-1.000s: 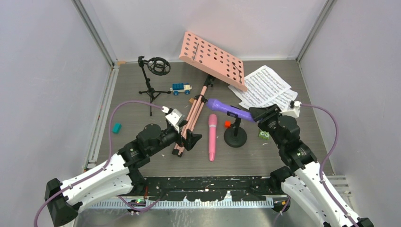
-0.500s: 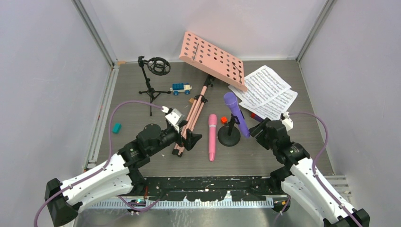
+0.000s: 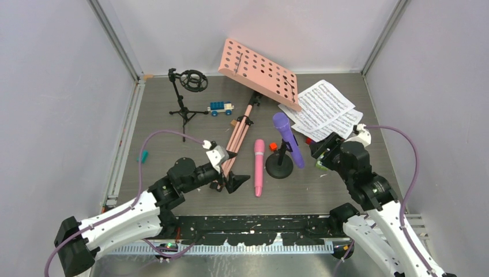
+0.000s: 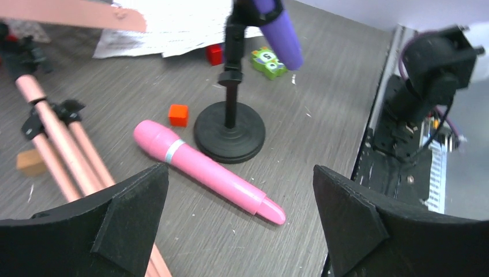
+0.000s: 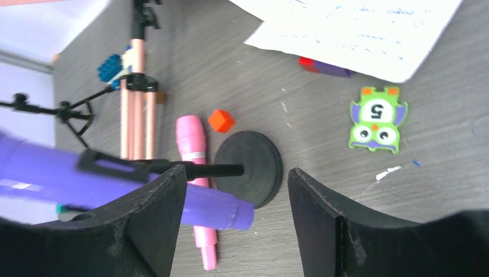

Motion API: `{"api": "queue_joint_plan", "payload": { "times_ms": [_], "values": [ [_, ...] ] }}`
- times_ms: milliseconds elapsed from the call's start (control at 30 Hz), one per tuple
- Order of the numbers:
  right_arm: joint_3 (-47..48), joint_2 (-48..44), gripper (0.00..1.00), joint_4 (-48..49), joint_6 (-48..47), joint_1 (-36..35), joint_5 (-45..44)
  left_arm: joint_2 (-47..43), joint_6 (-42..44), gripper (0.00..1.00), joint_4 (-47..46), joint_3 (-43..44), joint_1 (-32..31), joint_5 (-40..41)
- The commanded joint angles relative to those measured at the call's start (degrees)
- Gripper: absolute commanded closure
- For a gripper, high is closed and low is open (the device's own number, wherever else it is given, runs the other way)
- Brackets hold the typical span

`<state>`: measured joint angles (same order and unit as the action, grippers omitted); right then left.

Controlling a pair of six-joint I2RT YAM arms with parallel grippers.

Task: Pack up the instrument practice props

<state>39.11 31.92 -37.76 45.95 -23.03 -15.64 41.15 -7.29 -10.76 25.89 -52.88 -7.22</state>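
1. Left gripper (image 4: 239,173): jaws spread wide, nothing held. It hovers well above the pink mic (image 4: 207,170), which lies flat on the table (image 4: 323,104) just beside the rack's legs (image 4: 55,138).
2. Right gripper (image 5: 235,173): jaws wide apart, empty, close beside the purple mic (image 3: 286,138). That mic sits tilted in the clip of a round-based mount (image 3: 279,168) mid-table.
3. The rack (image 3: 259,72) is at the back. The pages (image 3: 323,109) lie back right, and a second mount (image 3: 187,95) stands far left.
4. Judgement: both mics look rigid, smooth and round, so likely to slip or roll. Grip across mid-barrel.
5. Judgement: the loaded mount looks top-heavy. Pulling the purple mic sideways may tip it, so draw it along the clip.
6. Judgement: the pages are thin and limp. Pinch a free edge.
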Motion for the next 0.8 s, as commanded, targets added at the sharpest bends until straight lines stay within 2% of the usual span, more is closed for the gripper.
{"api": "queue_joint_plan", "payload": {
  "times_ms": [0, 67, 133, 300, 400, 500, 633, 767],
  "values": [
    [4.6, -2.7, 0.30, 3.5, -7.3, -0.3, 5.6, 2.8, 7.0, 0.03, -15.8, -1.3, -0.2, -10.6],
    [6.2, -3.7, 0.29, 4.6, -9.0, -0.3, 7.9, 7.3, 9.6, 0.03, -15.8, 1.5, -0.3, -11.2],
    [7.9, -4.1, 0.28, 4.4, -9.5, -0.3, 8.6, 12.4, 9.7, 0.04, -20.9, 2.9, -0.3, -11.2],
    [10.7, -4.5, 0.28, 3.0, -8.4, -0.3, 10.5, 26.3, 7.6, 0.08, -41.1, 3.5, -0.3, -8.3],
    [11.1, -4.9, 0.27, 2.6, -8.0, -0.3, 11.5, 35.1, 3.1, 0.08, -52.0, 4.8, -0.4, -4.4],
    [11.7, -5.5, 0.27, 1.8, -8.3, -0.3, 11.8, 45.3, 1.0, 0.10, -69.6, 5.0, -0.8, -5.8],
    [13.3, -5.7, 0.27, -0.1, -9.2, -0.3, 11.9, 53.7, 0.4, 0.13, -71.3, 10.8, -1.5, -12.7],
    [15.0, -6.0, 0.27, -2.1, -10.3, -0.3, 11.6, 56.4, 2.7, 0.15, -71.3, 12.7, -2.5, -10.4]
  ]
}}
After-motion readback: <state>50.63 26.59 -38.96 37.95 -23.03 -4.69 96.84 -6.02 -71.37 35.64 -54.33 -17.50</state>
